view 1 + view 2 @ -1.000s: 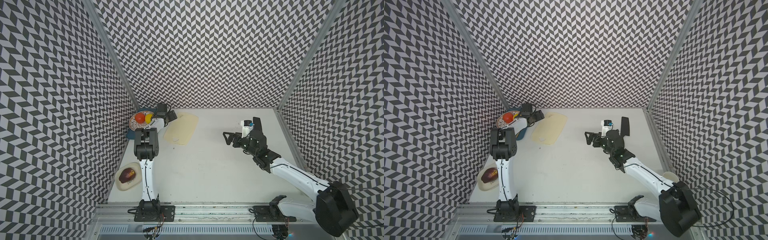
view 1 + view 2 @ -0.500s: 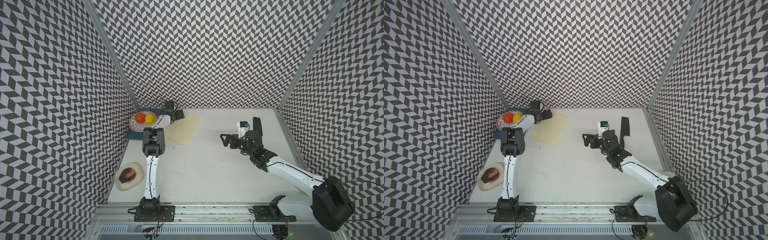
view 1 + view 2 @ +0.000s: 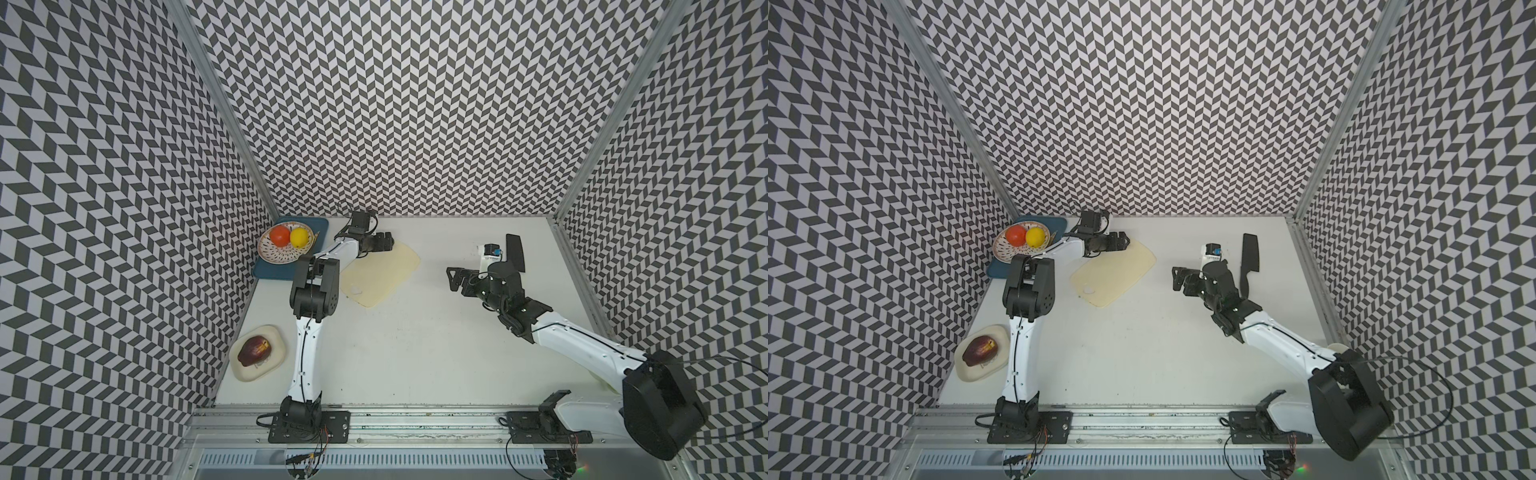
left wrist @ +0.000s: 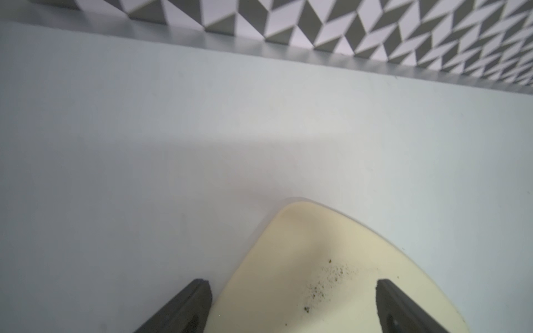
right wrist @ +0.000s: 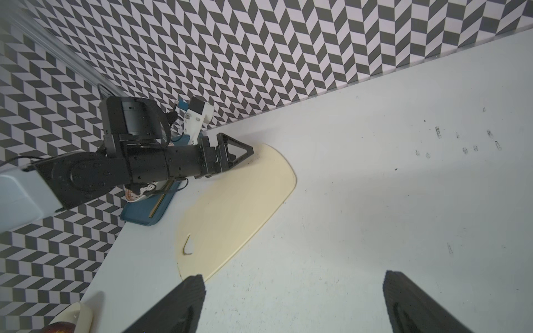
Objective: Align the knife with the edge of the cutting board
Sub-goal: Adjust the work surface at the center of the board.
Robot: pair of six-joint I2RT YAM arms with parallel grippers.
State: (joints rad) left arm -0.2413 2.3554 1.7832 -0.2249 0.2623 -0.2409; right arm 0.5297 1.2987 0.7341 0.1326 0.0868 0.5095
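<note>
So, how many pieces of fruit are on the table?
3. A red-orange one and a yellow one sit together in the patterned bowl on the blue tray; a dark red one lies in the cream dish beside the left arm. The arm may hide more.

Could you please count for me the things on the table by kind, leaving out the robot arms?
Fruit: 3 (orange one, yellow one, dark red one)
Dishes: 2 (bowl, plate)
Tray: 1
Board: 1
Knife: 1
Golden stick: 1
Total: 9, plus a pale thing half hidden behind the right arm, kind unclear.
</note>
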